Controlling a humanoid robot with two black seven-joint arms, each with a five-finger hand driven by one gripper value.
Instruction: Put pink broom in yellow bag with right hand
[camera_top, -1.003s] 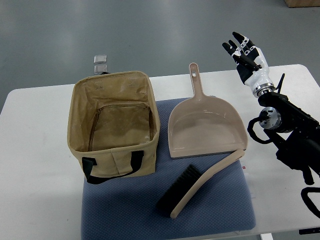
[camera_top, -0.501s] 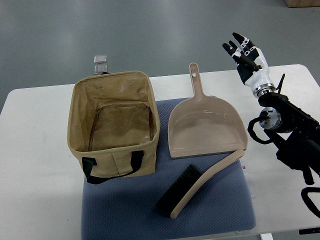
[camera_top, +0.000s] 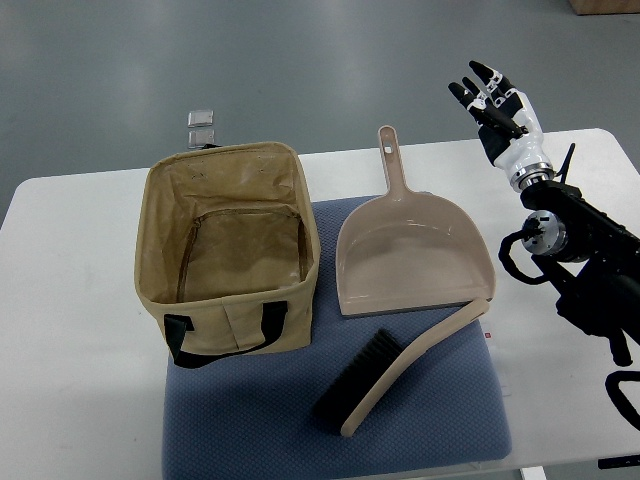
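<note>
Right hand (camera_top: 497, 100): raised beyond the table (camera_top: 80, 300) edge, fingers spread, empty.
Pink broom (camera_top: 400, 370): lay on blue mat (camera_top: 250, 420).
Yellow bag (camera_top: 228, 250): stood open, left of dustpan (camera_top: 405, 255).

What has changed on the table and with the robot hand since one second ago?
Only the right robot hand moved, slightly right and up in the picture, fingers open, holding nothing. The broom, dustpan and bag stayed in place on the mat.
</note>
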